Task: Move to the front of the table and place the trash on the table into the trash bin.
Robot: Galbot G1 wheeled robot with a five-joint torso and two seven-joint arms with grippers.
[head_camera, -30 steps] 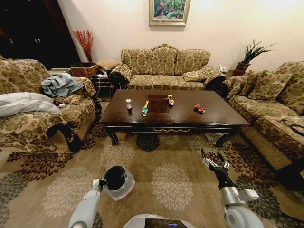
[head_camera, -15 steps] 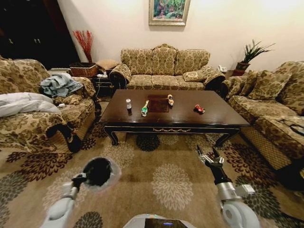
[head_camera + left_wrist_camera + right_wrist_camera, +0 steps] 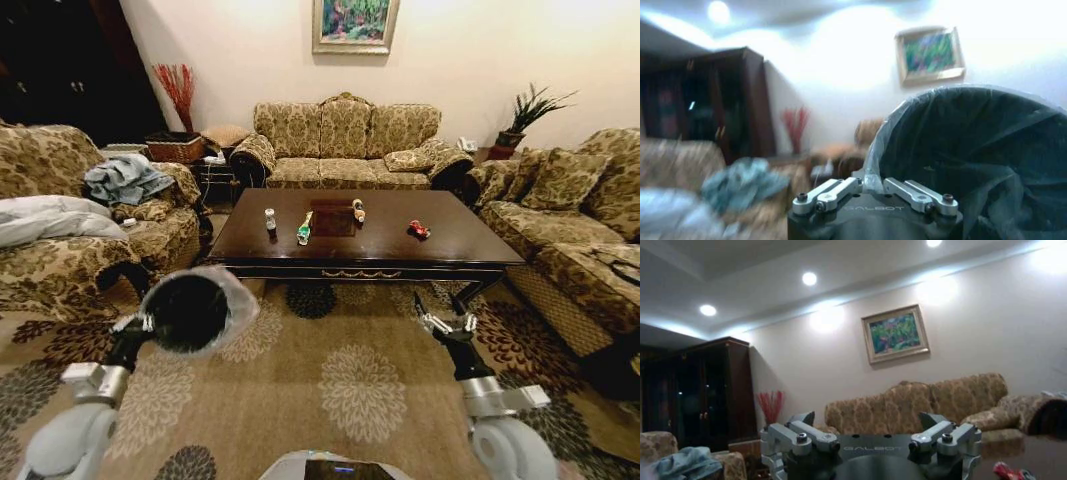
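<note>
While the left end effector (image 3: 147, 322) is clamped on the trash bin (image 3: 190, 312) rim, the bench (image 3: 365, 240) sits well ahead. Right end effector (image 3: 446, 318) hangs released, nothing in it.

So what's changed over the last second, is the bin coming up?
Yes. The left pincer, clamped on the bag-lined rim of the trash bin, has lifted it from low near the carpet almost straight up. The right pincer has edged up a little, open and empty. The four trash items lie unmoved on the table.
</note>
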